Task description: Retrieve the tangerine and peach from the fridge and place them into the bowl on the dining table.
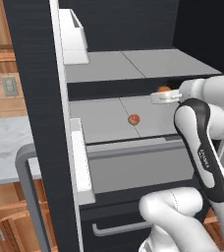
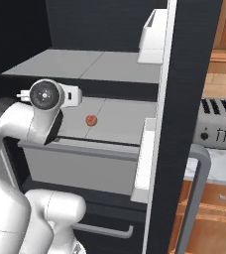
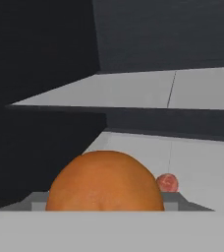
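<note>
You've got the tangerine [image 3: 105, 181] sitting between the jaws of the gripper [image 1: 164, 96], which look open around it, inside the fridge [image 1: 38, 98]. The peach [image 1: 133, 119] waits mid-shelf, so both fruits are undelivered. Mind the open door's bins [image 2: 154, 37] when backing out.

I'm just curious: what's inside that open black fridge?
On a grey shelf of the fridge lies a peach. A tangerine sits right at the gripper. The robot's arm hides the shelf's right part.
</note>
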Motion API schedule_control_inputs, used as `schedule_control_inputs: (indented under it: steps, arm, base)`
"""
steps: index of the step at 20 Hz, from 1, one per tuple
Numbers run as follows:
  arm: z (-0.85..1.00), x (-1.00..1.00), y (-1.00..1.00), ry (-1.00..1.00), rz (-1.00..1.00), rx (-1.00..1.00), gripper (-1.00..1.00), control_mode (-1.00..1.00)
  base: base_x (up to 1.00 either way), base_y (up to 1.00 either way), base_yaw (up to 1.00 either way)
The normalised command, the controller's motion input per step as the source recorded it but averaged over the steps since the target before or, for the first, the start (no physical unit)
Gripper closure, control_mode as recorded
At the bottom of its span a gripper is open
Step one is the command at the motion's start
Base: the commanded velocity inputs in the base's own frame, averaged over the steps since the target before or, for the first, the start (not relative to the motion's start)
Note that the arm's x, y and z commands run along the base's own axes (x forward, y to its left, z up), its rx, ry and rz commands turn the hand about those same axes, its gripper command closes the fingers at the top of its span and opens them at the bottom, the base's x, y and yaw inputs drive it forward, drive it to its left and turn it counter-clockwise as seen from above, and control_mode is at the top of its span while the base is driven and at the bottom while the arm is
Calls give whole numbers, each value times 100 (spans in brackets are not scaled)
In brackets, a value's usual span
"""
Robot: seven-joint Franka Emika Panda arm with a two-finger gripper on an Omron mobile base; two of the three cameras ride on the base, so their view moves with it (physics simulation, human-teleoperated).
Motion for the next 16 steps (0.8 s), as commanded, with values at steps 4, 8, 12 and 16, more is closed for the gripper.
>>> schedule_control_inputs:
  steps: [4,8,12,16]
  arm:
    - [7,-58,0,-14,4,0,100,-100]
    - [0,0,0,0,0,0,100,100]
    - [0,0,0,0,0,0,100,100]
    - [0,0,0,0,0,0,100,100]
  base:
    - [0,0,0]
    - [-41,0,1]
    - [-32,0,0]
    - [-33,0,0]
